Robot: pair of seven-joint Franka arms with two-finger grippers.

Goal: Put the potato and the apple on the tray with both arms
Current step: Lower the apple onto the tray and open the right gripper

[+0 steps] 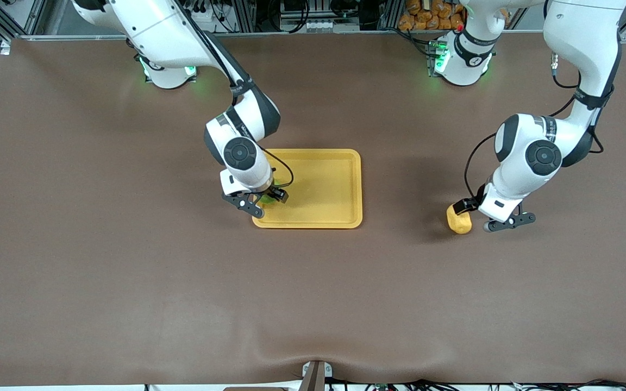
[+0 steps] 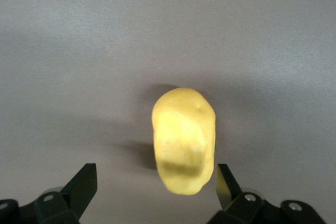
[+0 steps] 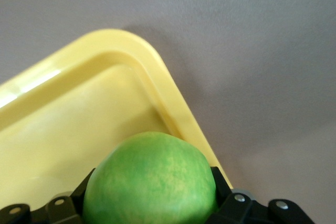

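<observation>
Both arms bend down: right jaws grip apple (image 3: 150,179) over tray (image 1: 340,179), left jaws gape.

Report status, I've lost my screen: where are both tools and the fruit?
Right tool shut on apple over tray corner. Left tool open, astride potato on table. Nothing in the way.

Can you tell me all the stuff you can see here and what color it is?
tray: one, yellow, middle of the table.
apple: one, green, held in the right hand over the tray's corner nearest the front camera at the right arm's end.
potato: one, yellow-orange, on the table toward the left arm's end.
table: one, brown.
right hand: one, black, shut on the apple.
left hand: one, black, open, around the potato, fingers not touching it.
</observation>
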